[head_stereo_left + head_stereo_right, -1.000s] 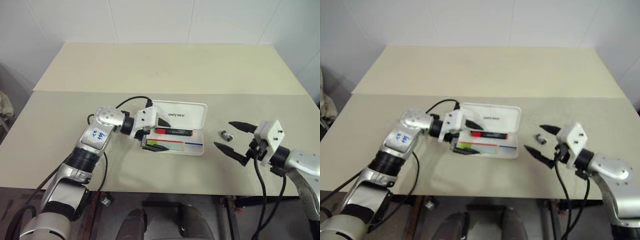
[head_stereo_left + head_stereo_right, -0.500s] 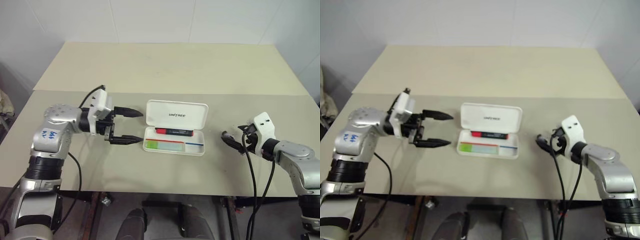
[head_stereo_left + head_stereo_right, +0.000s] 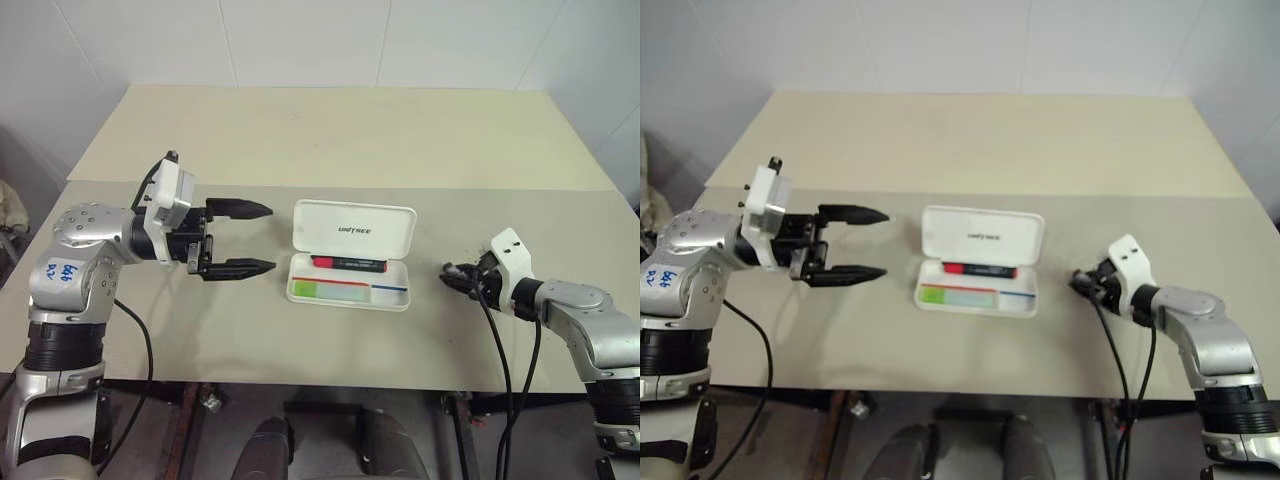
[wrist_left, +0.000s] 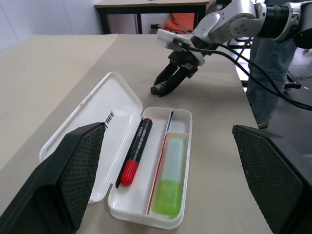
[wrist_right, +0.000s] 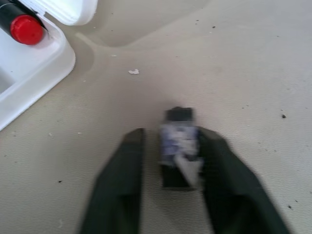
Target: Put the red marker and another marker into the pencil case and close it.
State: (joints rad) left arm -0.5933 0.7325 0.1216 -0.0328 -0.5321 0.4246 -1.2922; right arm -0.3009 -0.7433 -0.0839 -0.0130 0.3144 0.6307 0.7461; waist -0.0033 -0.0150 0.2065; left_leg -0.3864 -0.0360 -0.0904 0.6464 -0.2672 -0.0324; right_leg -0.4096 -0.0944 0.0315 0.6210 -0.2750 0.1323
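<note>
White plastic, the case [image 3: 352, 255] lies open at table centre with the red marker [image 4: 135, 152] and the green marker [image 4: 170, 182] already in its tray. The left gripper [image 3: 240, 239] has backed out to nine o'clock of the case, jaws wide apart and empty. At three o'clock, the right gripper [image 5: 168, 168] has dropped and shut on a small dark object [image 5: 178, 146]. Judging by this, putting that object in the case and closing the lid remain.

Open white pencil case [image 3: 400, 298] lay on the table, holding the red marker [image 3: 348, 264] and green highlighter [image 3: 327, 290].
</note>
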